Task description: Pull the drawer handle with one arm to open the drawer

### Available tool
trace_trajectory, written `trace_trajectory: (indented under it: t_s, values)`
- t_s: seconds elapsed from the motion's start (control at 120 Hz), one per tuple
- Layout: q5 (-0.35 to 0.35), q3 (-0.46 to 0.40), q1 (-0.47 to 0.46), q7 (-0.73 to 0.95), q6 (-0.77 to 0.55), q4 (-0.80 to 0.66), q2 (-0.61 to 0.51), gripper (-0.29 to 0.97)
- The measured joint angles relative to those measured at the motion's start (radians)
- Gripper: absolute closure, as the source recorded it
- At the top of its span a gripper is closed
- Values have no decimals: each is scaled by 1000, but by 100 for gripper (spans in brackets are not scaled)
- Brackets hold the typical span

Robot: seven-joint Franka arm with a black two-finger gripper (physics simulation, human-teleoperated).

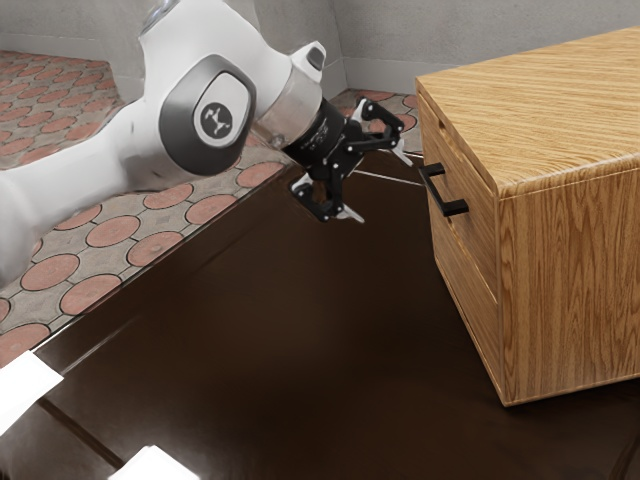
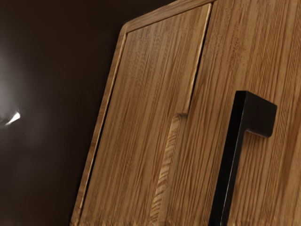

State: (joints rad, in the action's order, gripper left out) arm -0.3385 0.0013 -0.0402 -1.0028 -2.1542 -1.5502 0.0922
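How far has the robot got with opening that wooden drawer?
Done: the gripper is level with the black handle, open and facing it. In hand: the approach, with a gap between the gripper and the handle and nothing gripped. Left: closing on the handle and pulling. The drawer front looks flush with the cabinet, so it is not yet open.
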Motion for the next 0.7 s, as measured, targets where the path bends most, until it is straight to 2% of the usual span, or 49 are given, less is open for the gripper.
trace_trajectory:
  t_s: [0.092, 0.208, 0.525, 0.7]
  values:
    - [-55, -59, 20, 25, -36, 28, 51, 0]
    - [-83, -93, 58, 52, -63, 49, 95, 0]
    - [-97, -130, 106, 103, -92, 59, 169, 0]
    - [-97, -131, 124, 121, -97, 31, 153, 0]
